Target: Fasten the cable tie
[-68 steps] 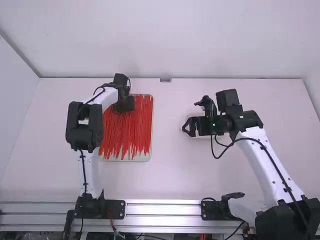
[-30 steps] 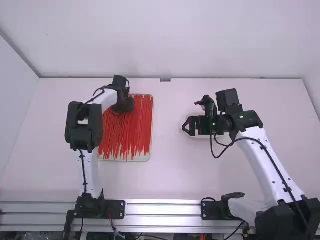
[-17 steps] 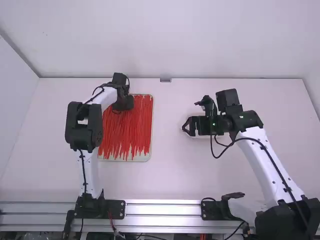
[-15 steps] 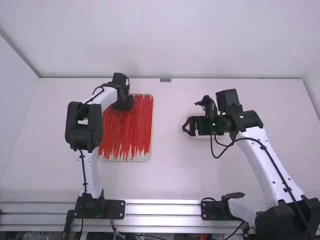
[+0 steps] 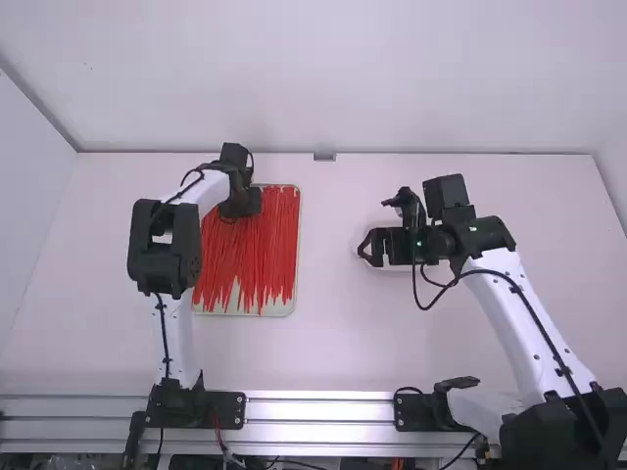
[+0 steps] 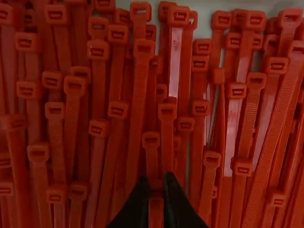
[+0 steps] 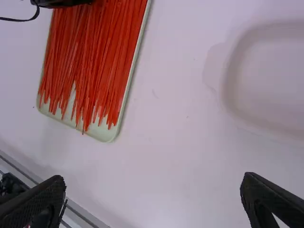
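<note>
A: What's new with the left end effector (image 6: 155, 184)?

B: It has edged back slightly at the far end of the heap of red plastic cable ties (image 5: 257, 250), clenched on one red tie strap (image 6: 151, 159) (a pick looks secured). The right end effector (image 5: 364, 248) waits, spread wide, above the white desk (image 5: 392, 313).

The cable ties (image 5: 250, 250) are seen in bright red, the tray (image 7: 102, 134) in pale cream-green, the table (image 5: 343, 323) in plain white.
</note>
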`<state>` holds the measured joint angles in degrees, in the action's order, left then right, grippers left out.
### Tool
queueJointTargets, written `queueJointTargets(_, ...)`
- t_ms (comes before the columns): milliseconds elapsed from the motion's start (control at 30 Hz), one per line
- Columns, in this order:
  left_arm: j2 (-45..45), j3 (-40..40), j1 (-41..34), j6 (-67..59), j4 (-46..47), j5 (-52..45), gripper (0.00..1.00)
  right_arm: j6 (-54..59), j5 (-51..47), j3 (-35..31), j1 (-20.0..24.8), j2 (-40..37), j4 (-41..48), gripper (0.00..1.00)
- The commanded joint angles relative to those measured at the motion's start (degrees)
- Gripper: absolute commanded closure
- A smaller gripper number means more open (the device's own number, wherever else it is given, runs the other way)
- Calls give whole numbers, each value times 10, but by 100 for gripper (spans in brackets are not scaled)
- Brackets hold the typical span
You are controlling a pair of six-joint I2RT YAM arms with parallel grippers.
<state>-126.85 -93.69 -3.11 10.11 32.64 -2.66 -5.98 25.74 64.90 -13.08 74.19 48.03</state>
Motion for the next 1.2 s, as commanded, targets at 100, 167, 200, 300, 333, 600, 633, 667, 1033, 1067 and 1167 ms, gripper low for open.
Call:
queueJointTargets(100, 36, -92, 5, 8, 39, 6, 98, -2, 2, 19, 0, 3, -14, 2)
queueJointTargets(167, 46, -118, 5, 8, 56, 6, 98, -2, 2, 19, 0, 3, -16, 2)
queueJointTargets(200, 60, -146, 4, 8, 75, 6, 98, -2, 2, 19, 0, 3, -18, 2)
queueJointTargets(300, 81, -189, 4, 8, 105, 6, 98, -2, 2, 19, 0, 3, -23, 2)
queueJointTargets(333, 90, -203, 4, 9, 118, 7, 98, -2, 2, 19, 0, 3, -25, 2)
queueJointTargets(600, 222, -244, 3, 25, 196, 24, 98, 0, 2, 19, 0, 3, -39, 2)
queueJointTargets(633, 238, -242, 0, 25, 203, 30, 98, 0, 2, 19, 0, 3, -42, 2)
queueJointTargets(667, 265, -239, -5, 25, 212, 41, 98, 0, 1, 19, 0, 3, -44, 2)
queueJointTargets(1033, 505, -76, -84, 64, 196, 168, 98, 0, 55, 19, 0, 3, -100, 2)
queueJointTargets(1067, 537, -37, -92, 71, 181, 171, 98, 0, 66, 19, 0, 3, -108, 2)
queueJointTargets(1167, 609, 62, -101, 85, 132, 167, 98, 0, 97, 19, 0, 3, -127, 2)
